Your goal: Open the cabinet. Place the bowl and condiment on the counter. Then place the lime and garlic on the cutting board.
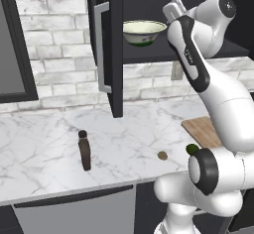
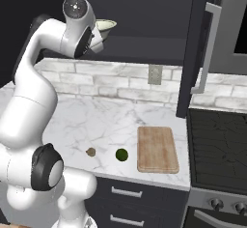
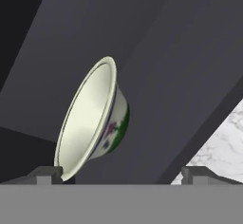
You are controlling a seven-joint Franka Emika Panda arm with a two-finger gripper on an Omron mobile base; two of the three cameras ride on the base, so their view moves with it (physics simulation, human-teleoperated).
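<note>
The black cabinet (image 1: 116, 54) stands open. On its dark shelf sits the cream bowl (image 1: 144, 32) with a green band, also seen at the bowl (image 2: 107, 26) (image 3: 92, 118). My gripper (image 3: 121, 174) is open just right of the bowl at shelf height, with the bowl's rim near one fingertip and nothing held. The dark-brown condiment (image 1: 85, 151) stands upright on the marble counter (image 1: 39, 139). The lime (image 2: 121, 155) and the tan garlic (image 2: 90, 151) lie on the counter left of the wooden cutting board (image 2: 157, 149), which is bare.
The open left door with its silver handle (image 1: 102, 49) juts out over the counter. The right door (image 2: 198, 43) hangs open beside a black stove (image 2: 217, 140). A dark-framed window (image 1: 10, 44) is at the far left.
</note>
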